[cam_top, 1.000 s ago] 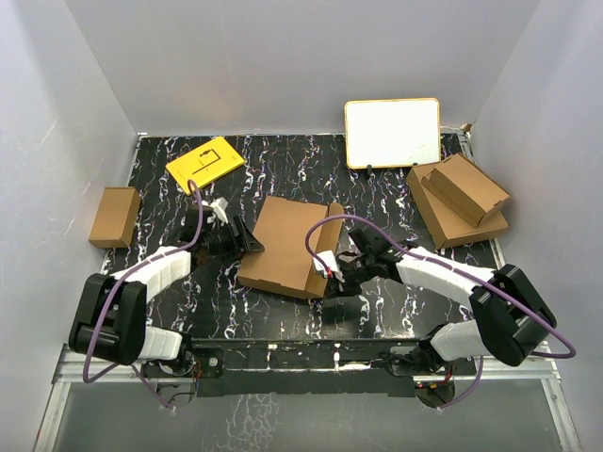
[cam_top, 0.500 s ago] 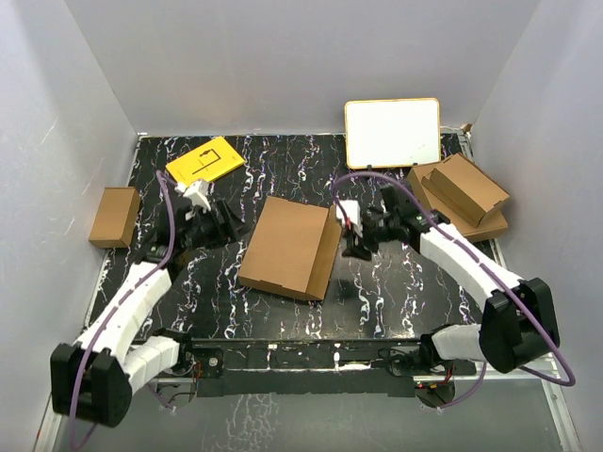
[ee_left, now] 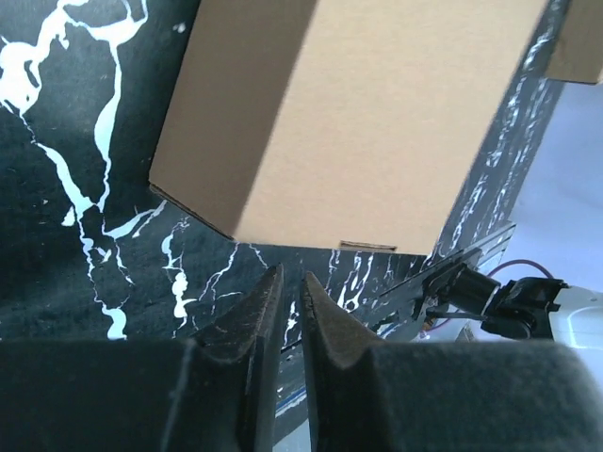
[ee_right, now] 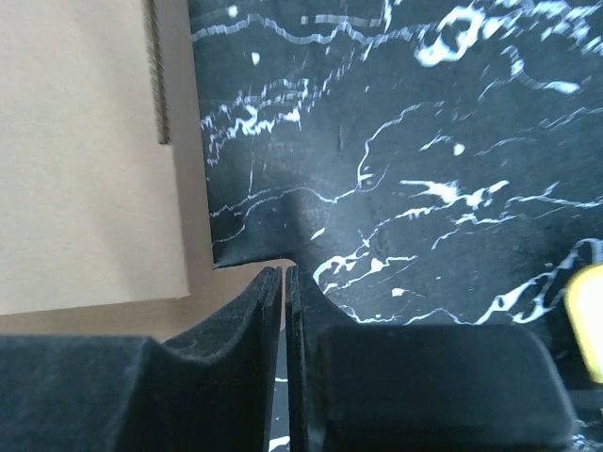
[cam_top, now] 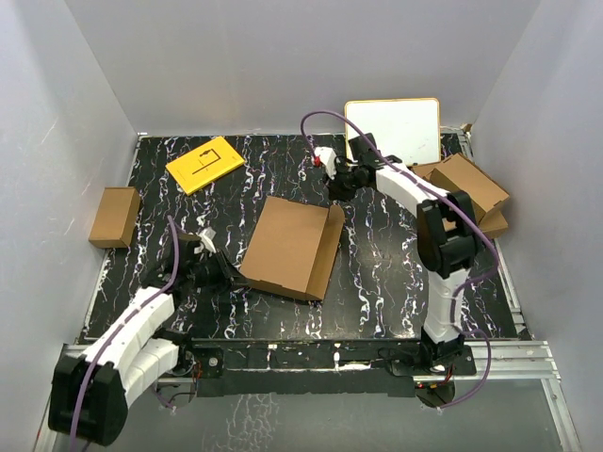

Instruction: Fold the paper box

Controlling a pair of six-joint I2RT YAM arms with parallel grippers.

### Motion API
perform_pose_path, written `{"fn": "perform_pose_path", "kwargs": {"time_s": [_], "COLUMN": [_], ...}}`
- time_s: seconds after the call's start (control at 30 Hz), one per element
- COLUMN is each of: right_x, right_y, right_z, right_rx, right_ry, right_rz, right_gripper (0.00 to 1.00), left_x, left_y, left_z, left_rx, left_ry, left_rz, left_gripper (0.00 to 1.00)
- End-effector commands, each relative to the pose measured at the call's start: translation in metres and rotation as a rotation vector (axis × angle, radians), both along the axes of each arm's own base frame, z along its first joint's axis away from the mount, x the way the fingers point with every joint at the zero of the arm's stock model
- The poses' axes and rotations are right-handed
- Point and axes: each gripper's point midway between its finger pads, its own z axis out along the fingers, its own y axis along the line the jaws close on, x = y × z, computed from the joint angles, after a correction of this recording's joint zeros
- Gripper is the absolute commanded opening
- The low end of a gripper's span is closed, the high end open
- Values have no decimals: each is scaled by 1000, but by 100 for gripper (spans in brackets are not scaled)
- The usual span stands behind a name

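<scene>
The wrist view alone shows the left gripper (ee_left: 290, 278) nearly closed and empty; the right gripper (ee_right: 284, 271) is pinched together too. Just ahead of the left one lies the brown corrugated-cardboard paper box (cam_top: 287, 247), long axis pointing away, leaning right; the overhead view reveals its raised right flap.

Surface: I see a black table (cam_top: 377, 282) with white marble veins.
Middle: the paper box (cam_top: 287, 245) lies here, its right flap raised.
Left edge: small brown box (cam_top: 114, 217).
Far left: yellow card (cam_top: 204, 164), lying flat.
Far edge: whiteboard (cam_top: 396, 132), propped upright.
Right: cardboard stack (cam_top: 476, 184); I make out two pieces.
</scene>
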Motion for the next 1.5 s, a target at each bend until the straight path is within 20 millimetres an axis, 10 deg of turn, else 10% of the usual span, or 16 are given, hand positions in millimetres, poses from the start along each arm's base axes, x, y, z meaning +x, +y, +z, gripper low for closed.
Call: {"fn": "perform_pose_path", "kwargs": {"time_s": [0.0,1.0,1.47], "right_x": [12,-157,-189], "right_y": [1,-6,2], "right_z": [4,-9,-7], "right_rx": [-15,61,98], "right_ry": [31,187,221], "right_rz": [-24,334,342], "right_gripper": [12,16,27], "left_x": [3,179,253], "left_y": [-4,-12,43], "left_z": [-14,-25,65], "left_rx": [17,259,444], "left_ry": [65,-55,-272], "left_rz": [12,-142,-63], "left_gripper": [12,42,72]}}
